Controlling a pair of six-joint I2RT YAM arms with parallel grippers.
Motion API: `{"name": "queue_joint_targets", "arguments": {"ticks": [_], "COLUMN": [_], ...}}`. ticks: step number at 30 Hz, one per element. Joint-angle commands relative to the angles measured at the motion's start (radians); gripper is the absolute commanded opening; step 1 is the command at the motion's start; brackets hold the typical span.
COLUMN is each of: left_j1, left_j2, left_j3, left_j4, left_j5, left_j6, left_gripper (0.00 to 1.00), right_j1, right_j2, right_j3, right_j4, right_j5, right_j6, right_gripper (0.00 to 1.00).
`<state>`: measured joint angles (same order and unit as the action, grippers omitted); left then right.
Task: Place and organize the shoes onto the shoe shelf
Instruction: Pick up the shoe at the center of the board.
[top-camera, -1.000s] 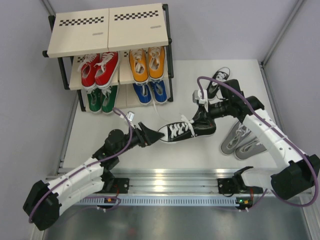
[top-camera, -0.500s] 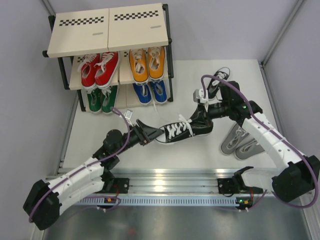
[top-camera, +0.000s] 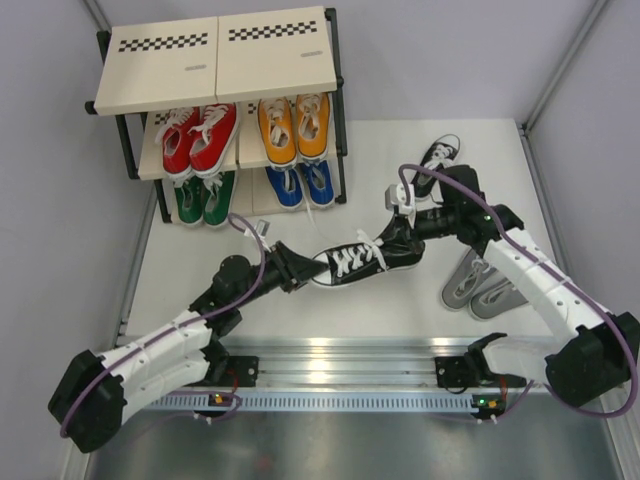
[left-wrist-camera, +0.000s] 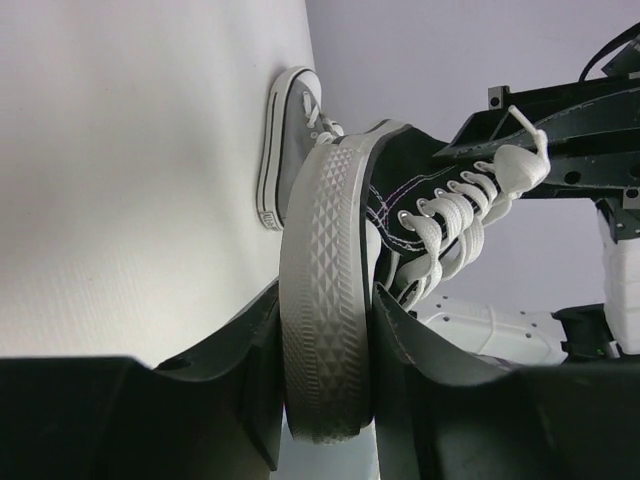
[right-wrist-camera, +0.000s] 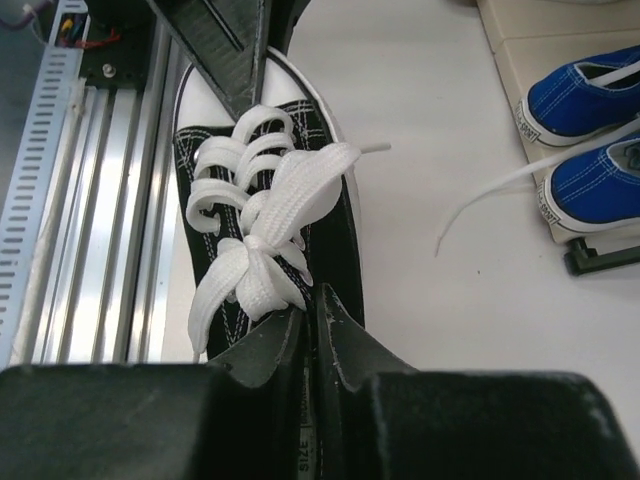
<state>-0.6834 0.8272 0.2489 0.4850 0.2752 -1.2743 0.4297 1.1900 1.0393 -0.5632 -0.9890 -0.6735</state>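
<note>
**Black shoe gripped at toe and tongue, in front of the shelf**

Cannot see the heels of the red pair or the orange pair from above: tucked under the shelf's top boards. Same for the green pair and blue pair on the bottom tier, with only the front halves showing. Hard to pick out the right pincer's fingertips from above against the dark canvas. The sole is clear of the bench.

Clamped toe and tongue. Left pincer closed on the white toe cap, with fingers pressed to either side of the rubber. Right pincer closed on the tongue, just behind the bow. Strung between the two, out in front of the shelf's blue-pair corner and well apart from it.

Black canvas, white stitching, white laces tied in a loose bow, white toe cap, diamond-patterned rubber on the bumper.

Beside the shelf, the second black shoe. Farther from the shelf, beyond the right pincer, the grey pair flat on the bench.
</note>
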Motion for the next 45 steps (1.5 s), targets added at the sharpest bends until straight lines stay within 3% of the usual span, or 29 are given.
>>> {"name": "queue_joint_targets", "arguments": {"ticks": [1,4,5,8,11,13,19,25,29,33,35,36,39,42,43,45], "left_j1": [-0.002,0.01,0.018,0.082,0.131,0.179,0.261,0.274,0.274,0.274,0.274,0.274,0.283,0.289,0.292,0.294], "left_j2": [-0.028,-0.059,-0.062,-0.062,-0.043,-0.027,0.024,0.072,0.081,0.092,0.099,0.113,0.148,0.182,0.188,0.208], "left_j3": [0.087,0.147,0.165,0.234,0.285,0.314,0.384,0.415,0.428,0.428,0.425,0.42,0.411,0.395,0.395,0.401], "left_j4": [-0.026,-0.19,-0.224,-0.394,-0.483,-0.555,-0.634,-0.625,-0.645,-0.645,-0.64,-0.632,-0.622,-0.594,-0.58,-0.582], "left_j5": [0.006,0.024,0.038,0.132,0.275,0.34,0.493,0.599,0.631,0.642,0.641,0.645,0.668,0.686,0.694,0.729], "left_j6": [0.094,0.269,0.314,0.469,0.59,0.667,0.754,0.763,0.797,0.782,0.75,0.735,0.672,0.615,0.604,0.586], "left_gripper": [0.03,0.0,0.0,0.0,0.0,0.0,0.0,0.0,0.0,0.0,0.0,0.0,0.0,0.0,0.0,0.0], "right_j1": [0.023,0.026,0.026,0.024,0.026,0.026,0.044,0.08,0.098,0.179,0.202,0.205,0.216,0.234,0.245,0.282], "right_j2": [-0.032,-0.032,-0.029,-0.032,-0.058,-0.076,-0.127,-0.208,-0.21,-0.225,-0.227,-0.228,-0.225,-0.224,-0.225,-0.231], "right_j3": [0.007,0.044,0.057,0.116,0.113,0.079,-0.03,-0.111,-0.117,-0.137,-0.115,-0.099,-0.045,-0.033,-0.042,-0.058], "right_j4": [-0.091,-0.263,-0.308,-0.493,-0.617,-0.661,-0.661,-0.483,-0.365,-0.307,-0.377,-0.453,-0.674,-0.78,-0.782,-0.747], "right_j5": [-0.011,0.001,0.009,0.024,0.026,0.027,0.062,0.113,0.069,0.13,0.132,0.116,0.073,0.056,0.081,0.124], "right_j6": [-0.202,-0.366,-0.408,-0.572,-0.736,-0.838,-0.838,-0.629,-0.402,-0.295,-0.336,-0.5,-0.77,-0.915,-0.914,-0.887], "right_gripper": [0.08,0.24,0.39,0.69,0.92,0.97,0.97,0.91,0.76,0.74,0.73,0.75,0.77,0.68,0.61,0.57]}}
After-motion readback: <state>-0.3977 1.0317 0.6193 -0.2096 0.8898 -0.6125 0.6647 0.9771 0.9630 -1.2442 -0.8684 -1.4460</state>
